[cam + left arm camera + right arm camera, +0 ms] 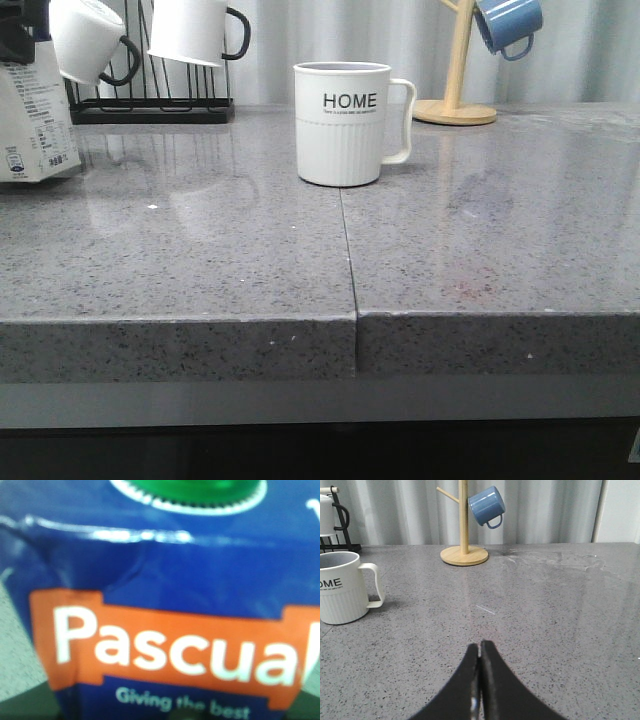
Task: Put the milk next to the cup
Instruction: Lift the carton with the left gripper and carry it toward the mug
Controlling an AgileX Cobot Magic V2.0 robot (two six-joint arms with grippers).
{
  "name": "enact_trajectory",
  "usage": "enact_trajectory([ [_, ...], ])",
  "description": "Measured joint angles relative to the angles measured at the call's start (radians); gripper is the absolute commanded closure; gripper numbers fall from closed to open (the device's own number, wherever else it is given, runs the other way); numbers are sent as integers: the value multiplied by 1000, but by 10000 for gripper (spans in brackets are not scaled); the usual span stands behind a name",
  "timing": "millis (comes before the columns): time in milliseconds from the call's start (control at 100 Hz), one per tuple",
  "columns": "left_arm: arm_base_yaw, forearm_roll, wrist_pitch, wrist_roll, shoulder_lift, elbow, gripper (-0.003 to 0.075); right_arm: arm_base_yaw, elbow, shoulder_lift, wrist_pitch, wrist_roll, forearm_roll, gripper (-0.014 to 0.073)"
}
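left gripper: holding the milk carton | right gripper (479,680): closed, empty | risk: tilted Pascual milk carton (35,120) topples when set beside HOME mug (342,124)

The cup (343,124) stands mid-counter (200,270) — the milk (35,125) far left, well apart.

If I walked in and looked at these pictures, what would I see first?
Probably the big white HOME cup, standing alone in the middle of the grey counter. Next, the milk carton at the far left edge, which fills the left wrist view with its blue top and orange Pascual label. A blue mug hangs on the wooden stand behind.
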Motion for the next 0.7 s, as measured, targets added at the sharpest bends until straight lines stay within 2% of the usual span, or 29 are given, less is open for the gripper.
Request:
enact_trajectory([
  [200,-2,-23,66,2,-81,2,533,0,0,0,0,0,0,715],
  [470,-38,-79,72,32,-153,-2,533,0,0,0,0,0,0,715],
  [560,-87,-151,72,100,-151,-12,533,0,0,0,0,0,0,715],
  [700,-193,-343,23,287,-113,-47,533,0,0,0,0,0,0,715],
])
